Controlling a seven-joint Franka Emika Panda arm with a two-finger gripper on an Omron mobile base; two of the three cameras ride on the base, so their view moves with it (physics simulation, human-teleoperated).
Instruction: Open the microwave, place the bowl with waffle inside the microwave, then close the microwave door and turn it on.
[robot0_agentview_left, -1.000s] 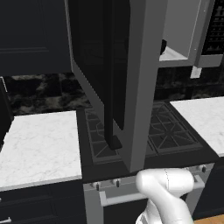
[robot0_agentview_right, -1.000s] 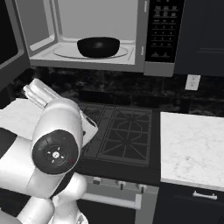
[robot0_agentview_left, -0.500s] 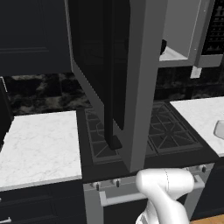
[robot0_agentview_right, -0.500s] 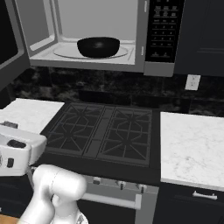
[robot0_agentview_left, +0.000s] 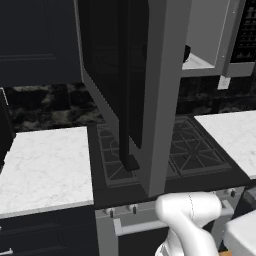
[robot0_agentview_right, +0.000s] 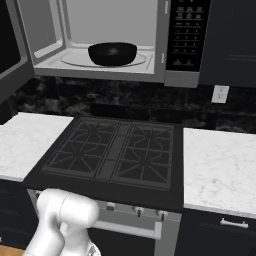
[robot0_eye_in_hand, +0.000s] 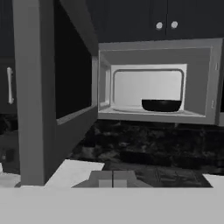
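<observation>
Now your job is the door: the bowl already sits inside the microwave, on the pale floor of the cavity toward its right half, while the microwave door stands swung wide out over the stove. In the hand view the door's grey frame fills the 9 o'clock side and the open cavity lies at about 1 o'clock, with the bowl low in it. The gripper is clenched with nothing between its tips, which suits a push better than a grasp. I'd judge the cleanest approach is to bring the closed fingers round to the outer face of the door near its free edge, by the black bar handle, and press it in a smooth arc toward the cavity; pushing far from the hinge needs less force and keeps the hand out of the closing gap. Keep the wrist clear of the frame so it doesn't get caught as the door comes home, and don't go for the button panel until the door is flush. You can't confirm the waffle from these pictures: the bowl's rim hides its contents in both the right base view and the hand view. From the left base view the door blocks nearly all of the cavity, and the panel's buttons are too small to read.
</observation>
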